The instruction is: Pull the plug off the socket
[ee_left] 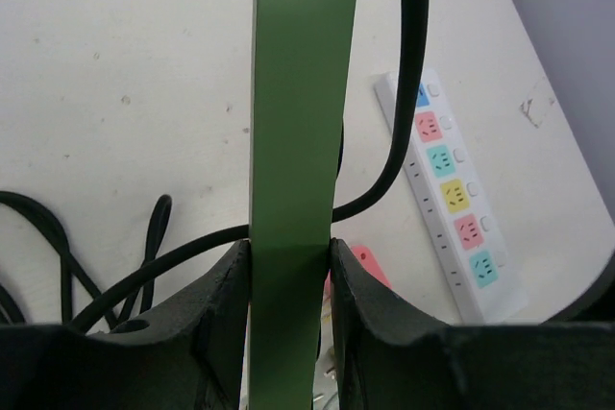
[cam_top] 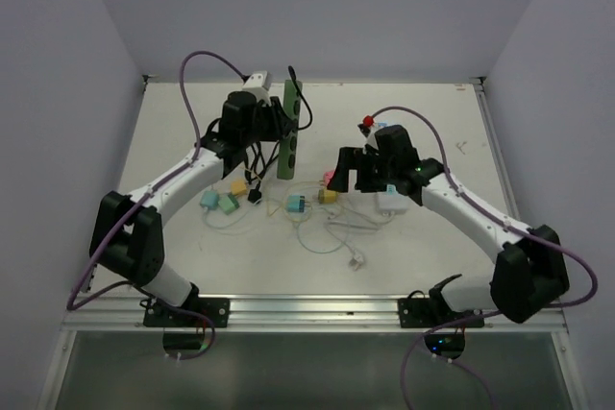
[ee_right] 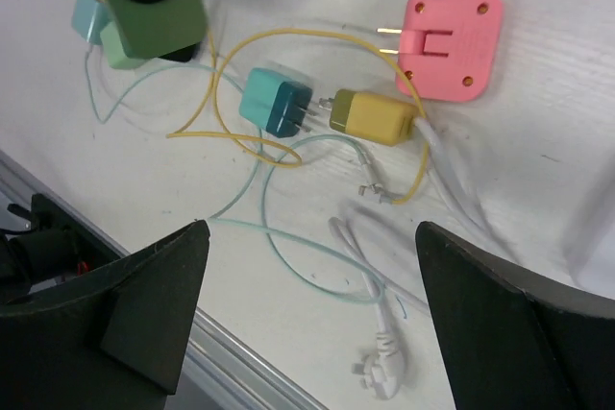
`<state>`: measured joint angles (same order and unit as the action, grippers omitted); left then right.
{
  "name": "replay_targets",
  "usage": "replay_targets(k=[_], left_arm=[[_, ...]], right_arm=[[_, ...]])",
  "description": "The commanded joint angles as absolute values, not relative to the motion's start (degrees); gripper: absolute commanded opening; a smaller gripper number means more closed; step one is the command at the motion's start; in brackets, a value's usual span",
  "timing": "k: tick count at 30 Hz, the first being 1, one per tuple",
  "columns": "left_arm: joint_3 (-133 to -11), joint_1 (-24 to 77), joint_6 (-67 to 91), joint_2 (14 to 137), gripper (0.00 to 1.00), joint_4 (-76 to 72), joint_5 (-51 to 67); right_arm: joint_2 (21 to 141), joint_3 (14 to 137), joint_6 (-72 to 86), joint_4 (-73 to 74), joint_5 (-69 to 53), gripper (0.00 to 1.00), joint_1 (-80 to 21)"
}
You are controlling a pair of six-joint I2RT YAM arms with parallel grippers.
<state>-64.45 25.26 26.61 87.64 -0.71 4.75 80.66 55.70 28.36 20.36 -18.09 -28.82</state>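
My left gripper [cam_top: 280, 132] is shut on a long green socket strip [cam_top: 288, 133] and holds it off the table, tilted on edge. In the left wrist view the strip [ee_left: 300, 122] is pinched between both fingers of the gripper [ee_left: 291, 266], and a black cable [ee_left: 408, 93] curves past its right side. Black sockets show on the strip's right face. My right gripper [cam_top: 339, 171] is open and empty, to the right of the strip and apart from it. In the right wrist view the strip's end [ee_right: 152, 7] is at the top left, beyond the gripper [ee_right: 312, 237].
A pink adaptor [ee_right: 452, 40], a teal charger [ee_right: 274, 103], a yellow charger [ee_right: 375, 117] and thin cables lie below my right gripper. A white plug [ee_right: 380, 376] lies near the front rail. A white socket strip [ee_left: 452, 199] lies to the right. More chargers [cam_top: 221, 201] lie at the left.
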Motion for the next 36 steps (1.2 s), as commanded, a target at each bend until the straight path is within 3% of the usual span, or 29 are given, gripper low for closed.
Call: replay_targets(k=[1,9,16,24,29,32,35,36], left_arm=[[-71.3,25.7,31.6,92.0,0.00,-10.5,8.3],[-80.9,27.4,42.6,106.7,0.00,-15.6,12.3],[-90.2,31.6,48.7,120.1,0.00,-18.6,10.6],[-91.1,37.1,55.1,127.5,0.02,-22.2,9.1],[-87.5,39.2,57.6,128.6,0.20,-24.5,9.0],[-85.3,39.4,58.5,127.7,0.38,-25.2,9.8],[-82.1,39.3,57.5,124.3,0.66,-25.1,9.0],[-80.8,39.3,56.8,121.9,0.79,-24.4,8.7]], right_arm=[[72.9,56.9,24.4,25.0,-7.6,0.93,-28.7],[58.3,52.5,24.5,25.0,1.0,0.95,-28.6],[54.1,49.7,25.3,26.0,2.1,0.96,-28.7],[51.5,47.7,26.3,27.4,2.4,0.96,-28.7],[50.6,47.4,26.3,28.0,3.0,0.97,-28.7],[50.3,47.8,26.4,28.9,3.5,0.97,-28.7],[49.1,48.6,25.8,30.2,5.9,0.97,-28.7],[48.4,48.9,25.3,30.7,6.7,0.98,-28.7]])
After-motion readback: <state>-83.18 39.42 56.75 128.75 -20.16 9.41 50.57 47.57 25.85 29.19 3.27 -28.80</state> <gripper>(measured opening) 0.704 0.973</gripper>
